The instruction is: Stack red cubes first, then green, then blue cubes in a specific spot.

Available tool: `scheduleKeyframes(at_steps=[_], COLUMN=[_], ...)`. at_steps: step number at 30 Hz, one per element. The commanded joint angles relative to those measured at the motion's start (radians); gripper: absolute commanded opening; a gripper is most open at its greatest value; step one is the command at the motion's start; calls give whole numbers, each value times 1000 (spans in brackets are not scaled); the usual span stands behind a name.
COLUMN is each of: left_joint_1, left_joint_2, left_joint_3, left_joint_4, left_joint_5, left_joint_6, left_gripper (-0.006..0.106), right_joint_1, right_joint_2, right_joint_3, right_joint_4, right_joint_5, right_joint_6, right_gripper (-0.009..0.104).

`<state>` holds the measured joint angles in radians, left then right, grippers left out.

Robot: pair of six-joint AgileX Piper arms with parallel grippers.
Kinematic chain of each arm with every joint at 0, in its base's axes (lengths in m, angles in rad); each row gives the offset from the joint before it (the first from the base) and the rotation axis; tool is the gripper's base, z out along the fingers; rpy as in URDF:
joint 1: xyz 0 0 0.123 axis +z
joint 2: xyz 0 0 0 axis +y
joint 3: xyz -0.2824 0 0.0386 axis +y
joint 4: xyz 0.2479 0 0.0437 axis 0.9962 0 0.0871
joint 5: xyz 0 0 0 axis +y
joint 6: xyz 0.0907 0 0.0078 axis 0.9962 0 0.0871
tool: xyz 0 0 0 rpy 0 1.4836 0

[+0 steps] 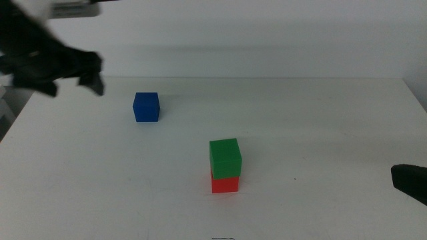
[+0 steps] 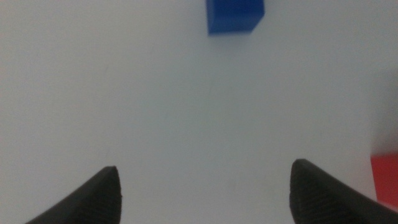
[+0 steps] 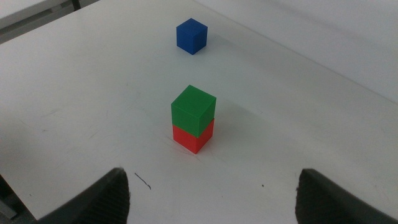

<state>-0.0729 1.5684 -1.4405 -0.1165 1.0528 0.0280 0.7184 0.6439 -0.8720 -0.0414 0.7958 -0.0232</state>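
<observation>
green cube [image 1: 225, 157] sits on red cube [image 1: 225, 183], slightly skewed, stack near the middle of the white table [image 1: 320, 133]. blue cube [image 1: 146, 107] stands alone on the table, well apart from the stack, toward the far left. left gripper [image 1: 83, 73] hangs above the table at the far left, near the blue cube, jaws spread wide with nothing between them. right gripper [image 3: 211, 196] waits at the right edge, jaws also apart and empty, facing the stack.

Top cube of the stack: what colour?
Green, sitting on the red cube; clearest in the right wrist view.
</observation>
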Motion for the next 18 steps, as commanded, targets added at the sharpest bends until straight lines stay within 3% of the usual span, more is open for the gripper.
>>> scheduleKeyframes(at_steps=[1, 10, 18], left_joint_1=[-33, -77, -77], left_joint_2=[58, 437, 637], left_joint_3=[-121, -465, -637], left_joint_4=[5, -12, -16], left_joint_5=[-41, -51, -77], left_joint_6=[-15, -49, -51], left_gripper=[91, 91, 91], right_joint_1=[-6, -6, -6], right_joint_2=[2, 2, 2], right_joint_3=[-25, -25, -25], right_joint_4=[-16, -16, -16], right_joint_5=[-66, -66, -66], right_joint_6=[-9, -9, -9], right_gripper=[84, 84, 84])
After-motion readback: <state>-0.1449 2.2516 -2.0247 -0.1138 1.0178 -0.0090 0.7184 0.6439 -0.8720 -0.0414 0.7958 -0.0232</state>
